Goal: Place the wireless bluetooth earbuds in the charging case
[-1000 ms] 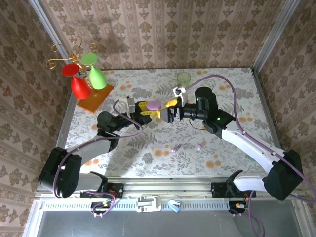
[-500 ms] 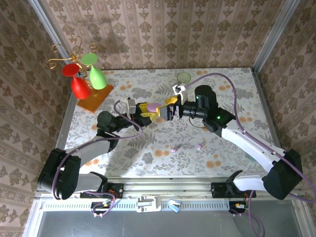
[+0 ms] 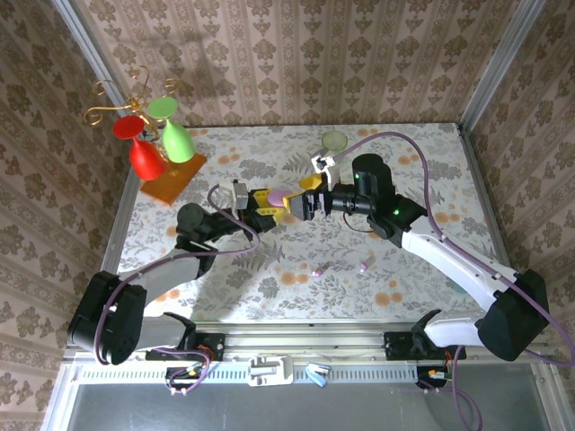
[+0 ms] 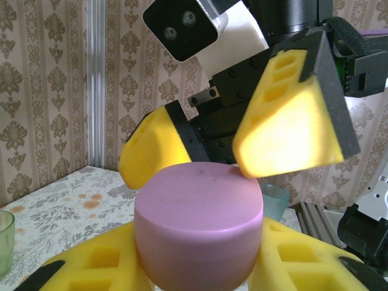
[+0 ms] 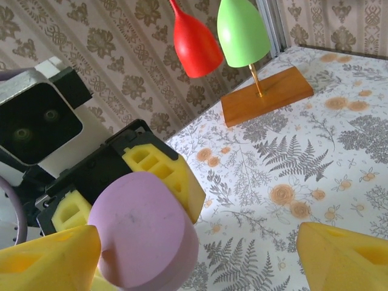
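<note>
Your left gripper [image 3: 268, 199], at centre of the top view, clenches the pinkish-purple oval plastic charging case [image 3: 280, 192]. Your right gripper [image 3: 302, 197] straddles its top, jaws spread. You're likely opening it: next, pinch and lift. The two tiny pinkish-purple rounded earbuds [image 3: 316, 271] lie below centre on the floral table [image 3: 413, 162].

My yellow foam fingers [image 4: 91, 267], pinkish-purple case [image 4: 197, 224], two matching earbuds [image 3: 316, 270] lower centre, grey-fern, orange-blossom table [image 3: 269, 283], red goblet [image 3: 144, 158], green goblet [image 3: 177, 139] upper left, beige damask walls [image 3: 296, 54]

Bright, even light; the yellow pad [image 4: 285, 127] glares overexposed, and close foreground blurs softly.
</note>
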You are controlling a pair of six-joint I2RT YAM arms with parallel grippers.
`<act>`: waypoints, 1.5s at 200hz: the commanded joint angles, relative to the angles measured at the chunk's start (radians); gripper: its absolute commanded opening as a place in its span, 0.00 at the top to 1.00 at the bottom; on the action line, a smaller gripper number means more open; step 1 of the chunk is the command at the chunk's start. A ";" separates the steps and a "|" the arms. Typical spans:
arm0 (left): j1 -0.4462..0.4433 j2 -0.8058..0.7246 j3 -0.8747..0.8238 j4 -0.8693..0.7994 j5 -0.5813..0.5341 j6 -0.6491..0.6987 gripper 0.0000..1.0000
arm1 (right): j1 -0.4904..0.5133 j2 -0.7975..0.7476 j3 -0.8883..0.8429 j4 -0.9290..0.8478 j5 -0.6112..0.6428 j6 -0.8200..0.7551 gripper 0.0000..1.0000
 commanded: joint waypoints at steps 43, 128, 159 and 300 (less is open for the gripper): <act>0.001 -0.030 0.008 -0.054 -0.022 0.039 0.79 | 0.009 0.029 0.014 -0.037 0.011 -0.067 0.11; 0.000 -0.042 0.001 -0.054 0.016 0.059 0.80 | 0.008 0.044 0.049 -0.060 0.128 -0.033 0.14; 0.000 -0.042 0.002 -0.044 0.023 0.052 0.81 | 0.008 0.044 0.053 -0.064 0.177 -0.036 0.14; 0.001 -0.039 -0.011 -0.047 0.032 0.092 0.81 | -0.005 0.065 0.104 -0.051 0.225 -0.007 0.15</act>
